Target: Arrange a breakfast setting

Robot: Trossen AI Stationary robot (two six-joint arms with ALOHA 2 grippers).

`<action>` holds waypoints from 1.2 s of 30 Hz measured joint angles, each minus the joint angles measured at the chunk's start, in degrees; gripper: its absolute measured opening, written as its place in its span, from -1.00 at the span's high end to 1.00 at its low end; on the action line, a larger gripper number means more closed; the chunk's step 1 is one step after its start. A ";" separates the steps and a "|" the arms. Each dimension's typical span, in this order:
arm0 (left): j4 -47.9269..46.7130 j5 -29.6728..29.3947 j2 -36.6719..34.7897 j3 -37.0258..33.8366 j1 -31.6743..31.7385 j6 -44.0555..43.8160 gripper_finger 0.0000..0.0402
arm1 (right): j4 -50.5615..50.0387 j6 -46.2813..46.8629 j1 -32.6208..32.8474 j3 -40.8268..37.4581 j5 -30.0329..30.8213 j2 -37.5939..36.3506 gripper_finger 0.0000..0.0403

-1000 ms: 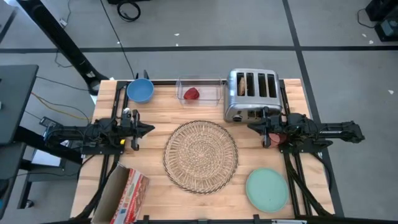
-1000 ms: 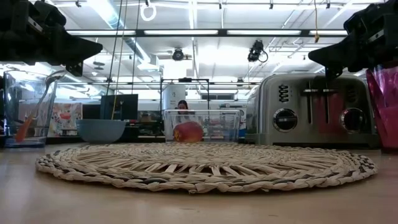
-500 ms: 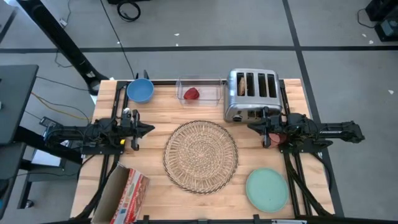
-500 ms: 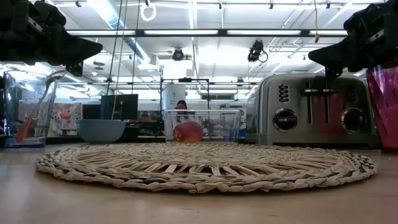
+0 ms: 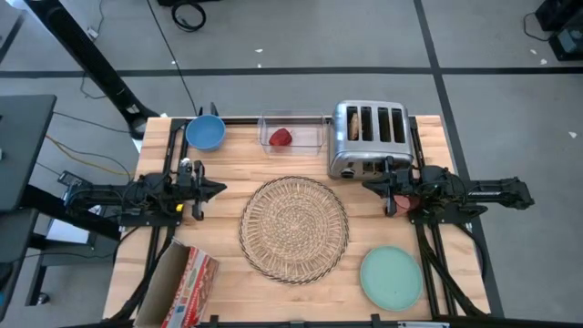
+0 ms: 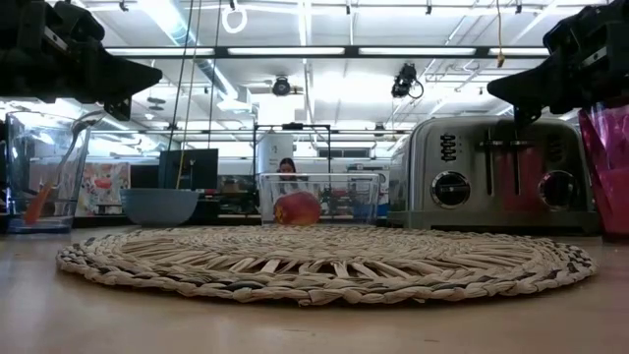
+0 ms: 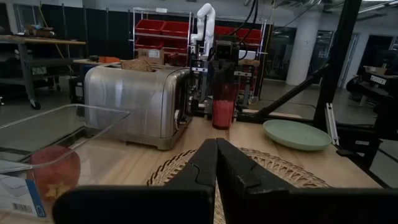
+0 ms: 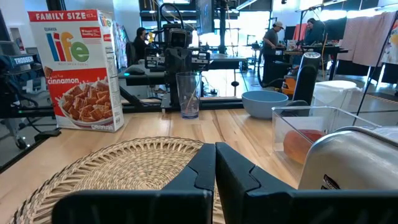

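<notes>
Hovering above the wooden table, my left gripper sits at the left edge of the round woven wicker placemat, fingers pressed together with nothing between them (the left wrist view shows the two dark fingers meeting in a single seam). My right gripper mirrors it on the opposite side, just in front of the chrome four-slot toaster, and its fingers are likewise closed tight on nothing.

The placemat lies bare in the middle of the table. Behind it, toward the far edge, the clear rectangular plastic bin holds the red apple, and the blue bowl rests at the far left corner. One browned toast slice stands in the leftmost slot of the toaster. The mint-green plate lies flat at the near right corner, well apart from the placemat's rim.

A translucent pink cup stands beside the toaster under my right arm, red-tinted in the left wrist view. Across the table, a clear glass tumbler holds the small orange-handled utensil, leaning inside it. The cinnamon cereal box stands upright at the near left, close to the placemat's edge. In the low view, the apple shows through the bin wall behind the placemat, with the bowl to its left.
</notes>
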 joint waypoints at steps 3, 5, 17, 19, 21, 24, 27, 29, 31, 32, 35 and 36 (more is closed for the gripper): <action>0.00 0.00 0.00 0.00 0.01 0.00 0.94 | 0.39 0.90 0.02 0.01 0.00 0.00 0.91; 0.00 0.00 0.00 0.01 0.00 0.00 0.94 | 3.16 4.56 0.04 0.00 -0.01 0.00 0.91; 0.00 -0.01 0.01 -0.01 0.02 0.01 0.94 | 6.99 19.13 0.35 9.28 4.11 1.78 0.91; 0.00 0.00 0.01 -0.01 0.00 0.00 0.94 | 3.39 21.77 0.58 13.03 4.09 3.59 0.91; 0.00 -0.02 0.01 -0.01 0.00 0.01 0.94 | -0.03 24.29 0.86 17.17 3.66 6.28 0.91; 0.00 0.00 0.00 -0.01 0.00 0.00 0.94 | -2.94 25.58 1.78 23.57 1.26 12.20 0.91; 0.00 -0.02 0.01 -0.01 0.02 0.00 0.94 | -3.77 25.34 3.64 30.60 1.09 19.71 0.93; 0.00 -0.02 0.00 -0.01 0.02 0.00 0.94 | -3.88 25.03 5.18 35.60 1.45 25.40 0.95; 0.00 -0.02 0.01 -0.01 0.00 0.00 0.94 | -3.88 25.54 6.74 40.87 1.51 31.58 0.96; 0.00 -0.02 0.01 -0.01 0.00 0.00 0.94 | -4.14 25.68 7.63 43.45 1.51 34.79 0.96; 0.00 -0.01 0.01 -0.01 0.00 -0.01 0.94 | -6.93 25.38 10.54 51.68 1.54 44.29 0.96; 0.00 -0.01 0.01 -0.01 0.00 -0.01 0.94 | -8.39 25.43 11.53 54.38 1.71 47.34 0.96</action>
